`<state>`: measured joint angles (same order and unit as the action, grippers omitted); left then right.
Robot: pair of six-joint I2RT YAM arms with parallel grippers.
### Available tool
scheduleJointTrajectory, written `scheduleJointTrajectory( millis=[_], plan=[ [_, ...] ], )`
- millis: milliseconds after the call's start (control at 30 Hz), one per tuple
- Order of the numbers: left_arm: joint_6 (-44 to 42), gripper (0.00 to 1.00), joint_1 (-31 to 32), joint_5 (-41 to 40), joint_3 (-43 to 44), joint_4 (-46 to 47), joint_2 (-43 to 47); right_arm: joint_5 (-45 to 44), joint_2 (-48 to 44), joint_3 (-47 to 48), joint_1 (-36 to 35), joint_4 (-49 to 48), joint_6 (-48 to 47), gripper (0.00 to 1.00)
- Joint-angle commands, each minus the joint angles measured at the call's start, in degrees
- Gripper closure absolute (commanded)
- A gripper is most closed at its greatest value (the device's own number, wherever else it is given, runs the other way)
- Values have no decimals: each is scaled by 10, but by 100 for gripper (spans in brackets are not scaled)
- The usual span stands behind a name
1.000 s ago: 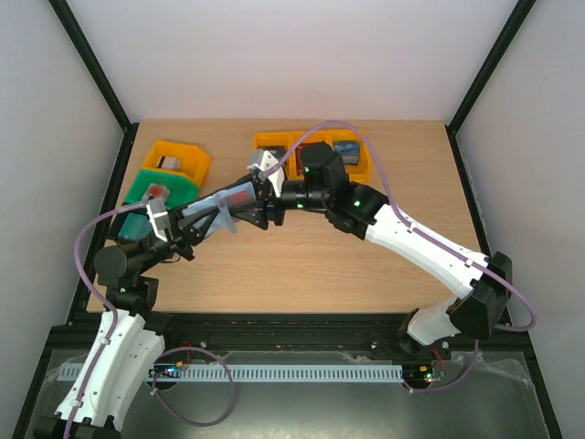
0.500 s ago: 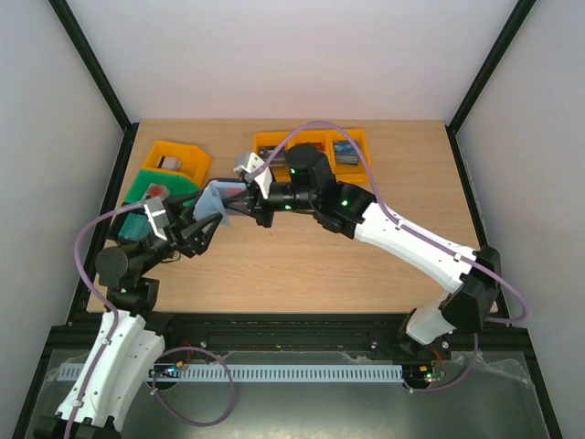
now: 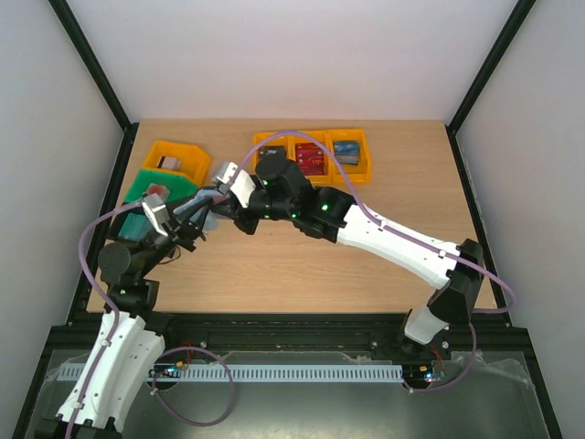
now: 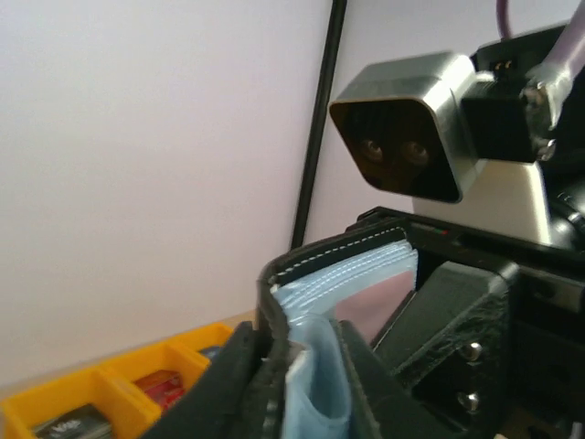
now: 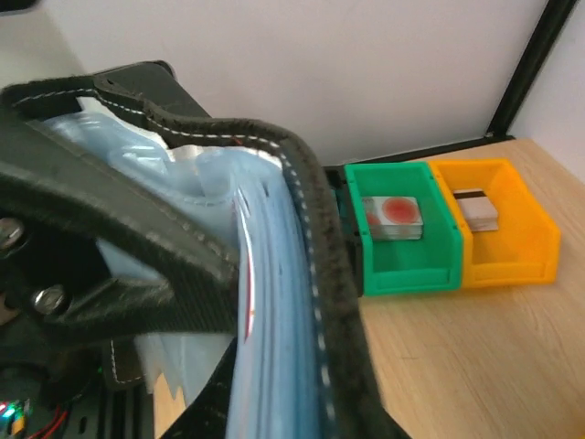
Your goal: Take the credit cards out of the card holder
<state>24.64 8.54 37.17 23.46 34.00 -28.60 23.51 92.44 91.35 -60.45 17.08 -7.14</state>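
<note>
The left hand (image 4: 291,366) is closed on the card holder (image 4: 338,251), one black finger (image 4: 228,384) on each side of its folded edge. It holds the card holder off the tabletop (image 3: 274,274), near the left rear area, with the stitched black edge uppermost and the grey-blue pockets (image 5: 274,302) spread open. The right hand (image 3: 222,203) meets the card holder from the opposite side. One of its fingers (image 5: 119,242) lies across the pocketed inside; this hand is nearly closed, and most likely grips the card holder. A pale reddish flat face, apparently one of the credit cards (image 4: 366,309), shows between the pockets and the right finger. A thin red edge (image 5: 247,283) also shows among the pockets in the right wrist view. Beyond the card holder, a green bin (image 5: 402,267) holds a white item with a red spot, and the orange bin (image 5: 512,249) touching it holds a small stack. A row of orange compartments (image 3: 315,171) at the rear centre contains a dark, a red and a blue item.
</note>
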Motion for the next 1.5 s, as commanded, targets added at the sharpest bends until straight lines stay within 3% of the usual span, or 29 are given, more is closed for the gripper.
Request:
scheduleJointTrajectory(
  millis=[0, 133, 167, 300, 400, 633, 1167, 1300, 1467],
  plan=[
    [-7, 94, -5, -7, 9, -11, 7, -30, -53, -19, -3, -4, -18, 98],
    [15, 98, -8, 13, 9, 3, 9, -34, -72, -30, 3, 5, -30, 98],
    [19, 98, -9, 20, 9, 7, 10, -27, -78, -36, 8, 5, -32, 94],
    [31, 98, -11, 36, 9, 10, 11, 22, -107, -69, 35, 5, -40, 57],
    [41, 98, -11, 46, 8, 22, 9, 55, -126, -88, 57, -3, -39, 47],
    [43, 98, -12, 76, 7, 35, 9, 87, -143, -100, 84, -16, -36, 48],
    [43, 98, -11, 147, 8, 76, 8, 61, -116, -87, 100, -16, -28, 52],
    [41, 98, -11, 157, 9, 79, 7, 71, -118, -87, 103, -14, -32, 50],
    [40, 98, -11, 154, 10, 80, 7, 143, -111, -88, 104, -6, -37, 42]
  ],
)
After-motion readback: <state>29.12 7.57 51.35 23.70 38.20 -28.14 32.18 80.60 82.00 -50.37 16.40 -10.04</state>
